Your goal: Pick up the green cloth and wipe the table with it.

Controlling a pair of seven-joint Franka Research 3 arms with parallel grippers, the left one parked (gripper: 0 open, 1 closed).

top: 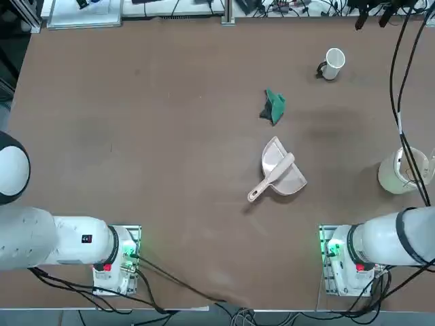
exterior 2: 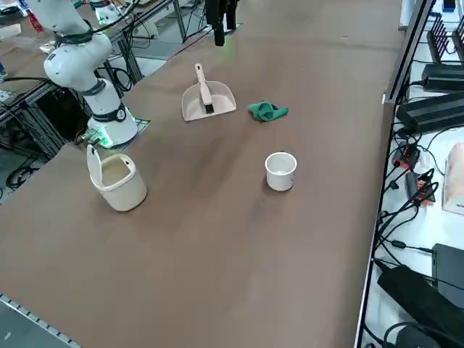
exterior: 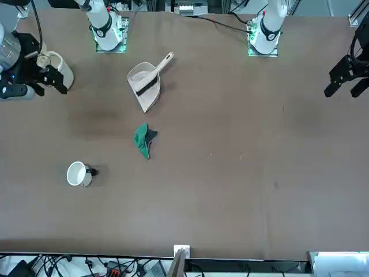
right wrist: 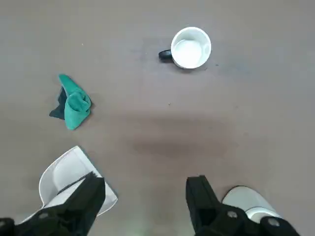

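The fingers of the right gripper (right wrist: 145, 196) are being held spread above the table (top: 170, 136), the green cloth (right wrist: 76, 103) lying beyond their tips.

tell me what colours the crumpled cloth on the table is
The cloth is bright green with a dark, blackish-grey part; the right wrist view shows it best.

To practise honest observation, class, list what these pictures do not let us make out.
- Dustpan: in the right wrist view, the right end effector hides part of it.
- White bin: its contents are hidden by its own wall in the right side view.
- Mug: its dark handle is out of sight behind it in the right side view.
- Green cloth: bunched up in every view, so its full shape is hidden by its folds.
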